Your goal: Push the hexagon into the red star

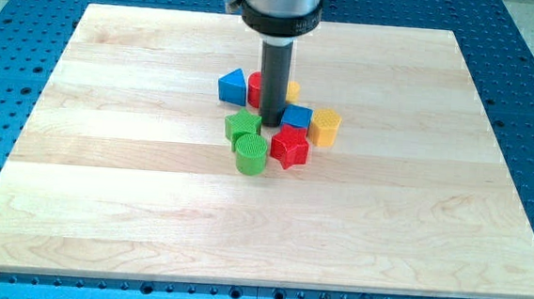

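The yellow hexagon (pixel 325 127) stands right of the cluster near the board's middle. The red star (pixel 289 147) lies just to its lower left, close to it; I cannot tell if they touch. My tip (pixel 271 121) comes down in the middle of the cluster, above the red star and left of a blue cube (pixel 297 117), which sits between my tip and the hexagon.
A green star (pixel 242 125) and a green cylinder (pixel 251 154) lie left of the red star. A blue triangle (pixel 233 87) sits at the upper left. A red block (pixel 256 88) and a yellow block (pixel 293 90) are partly hidden behind the rod. The wooden board (pixel 103 204) lies on a blue perforated table.
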Controlling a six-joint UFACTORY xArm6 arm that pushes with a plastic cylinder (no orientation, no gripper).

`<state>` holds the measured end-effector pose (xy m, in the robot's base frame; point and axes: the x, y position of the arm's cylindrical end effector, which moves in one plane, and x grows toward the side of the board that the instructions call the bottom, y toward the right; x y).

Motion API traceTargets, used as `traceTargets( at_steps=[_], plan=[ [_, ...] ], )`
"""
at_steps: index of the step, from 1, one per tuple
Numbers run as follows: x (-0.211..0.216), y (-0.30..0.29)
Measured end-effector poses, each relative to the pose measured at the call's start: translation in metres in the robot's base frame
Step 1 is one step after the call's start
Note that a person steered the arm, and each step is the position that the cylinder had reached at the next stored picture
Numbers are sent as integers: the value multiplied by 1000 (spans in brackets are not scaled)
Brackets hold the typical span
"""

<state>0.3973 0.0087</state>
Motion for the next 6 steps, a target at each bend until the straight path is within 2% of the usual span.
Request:
traceTargets(
  at_steps=[1,2,3,4,5,6],
  plan=[
    [-10,70],
    [-2,141],
    [32,141],
    [45,80],
    [52,73],
    [102,87]
  ],
)
